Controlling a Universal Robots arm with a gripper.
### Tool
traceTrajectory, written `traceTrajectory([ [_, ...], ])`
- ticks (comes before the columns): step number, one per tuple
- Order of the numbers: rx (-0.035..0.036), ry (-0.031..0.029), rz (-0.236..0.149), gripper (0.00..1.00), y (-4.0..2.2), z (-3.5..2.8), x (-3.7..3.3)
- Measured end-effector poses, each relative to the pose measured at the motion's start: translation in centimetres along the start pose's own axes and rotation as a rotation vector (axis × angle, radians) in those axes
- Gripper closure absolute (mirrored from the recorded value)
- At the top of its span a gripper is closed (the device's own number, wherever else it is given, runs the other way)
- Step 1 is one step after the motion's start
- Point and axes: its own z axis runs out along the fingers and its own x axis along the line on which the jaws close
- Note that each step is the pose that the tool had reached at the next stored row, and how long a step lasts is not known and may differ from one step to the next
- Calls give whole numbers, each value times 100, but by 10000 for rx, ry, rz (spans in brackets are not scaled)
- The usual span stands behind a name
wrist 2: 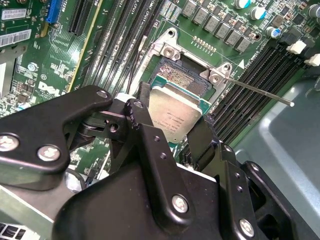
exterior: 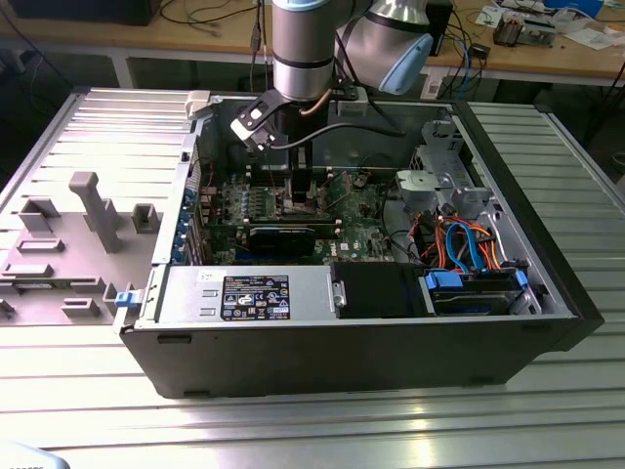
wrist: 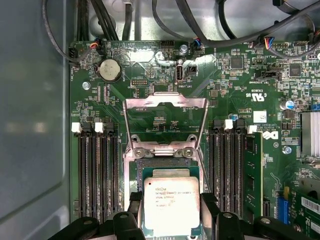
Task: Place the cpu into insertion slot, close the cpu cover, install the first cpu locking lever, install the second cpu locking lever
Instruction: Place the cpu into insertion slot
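Your claw point(wrist 2: 174, 116) is closed on the cpu point(wrist: 171, 206), gripping two opposite edges, in the upper middle of the exterior view. The insertion slot point(wrist 2: 182, 80) lies just beneath the chip, and the cpu cover point(wrist: 165, 101) stands open beyond it.

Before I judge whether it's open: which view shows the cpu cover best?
The first wrist view: the cpu cover shows its whole frame, swung open. In the exterior view it shows only small; in the second wrist view I cannot find it.

Most of insertion slot point(wrist 2: 181, 79) beneath cpu point(wrist 2: 175, 114)
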Motion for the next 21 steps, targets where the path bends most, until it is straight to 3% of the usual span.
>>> traceTrajectory([
  [21,-1,1,0,45,-1,50,4],
])
